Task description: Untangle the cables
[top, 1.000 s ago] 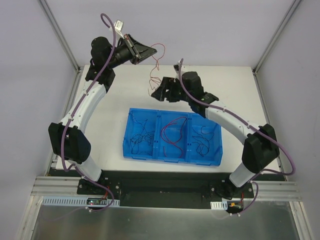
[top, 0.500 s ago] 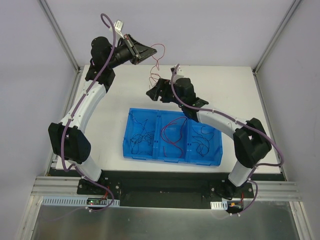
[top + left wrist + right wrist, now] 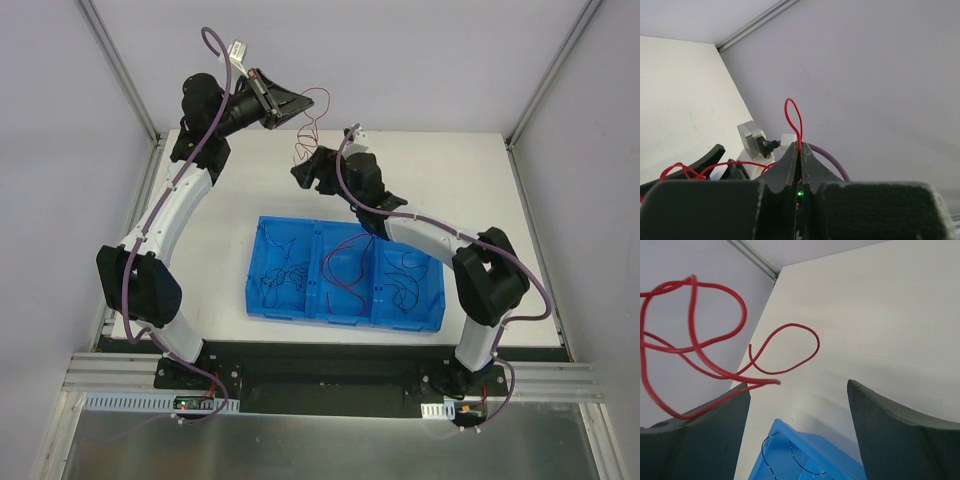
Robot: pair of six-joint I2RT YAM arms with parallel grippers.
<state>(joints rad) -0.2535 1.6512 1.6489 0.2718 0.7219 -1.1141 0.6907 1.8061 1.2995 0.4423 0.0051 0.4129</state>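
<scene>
My left gripper (image 3: 298, 104) is raised at the back left and shut on a thin red cable (image 3: 316, 113), which hangs from it in loops; the pinched loop shows above the jaws in the left wrist view (image 3: 794, 117). My right gripper (image 3: 303, 172) is open just below and right of the hanging loops, and in its wrist view the red cable (image 3: 695, 342) curls in front of the left finger (image 3: 695, 437), not gripped. More cables lie in the blue tray (image 3: 433, 322): black ones (image 3: 283, 274) at left, a red one (image 3: 345, 268) in the middle, black ones (image 3: 404, 283) at right.
The white table (image 3: 240, 200) carries the three-compartment blue tray, whose corner shows in the right wrist view (image 3: 805, 455). Aluminium frame posts (image 3: 120, 70) and grey walls enclose the back and sides. The right arm (image 3: 440, 240) arches over the tray's right end.
My right gripper has moved left and back toward the hanging red cable, with its arm folding in. The left gripper and its cable have stayed put.
</scene>
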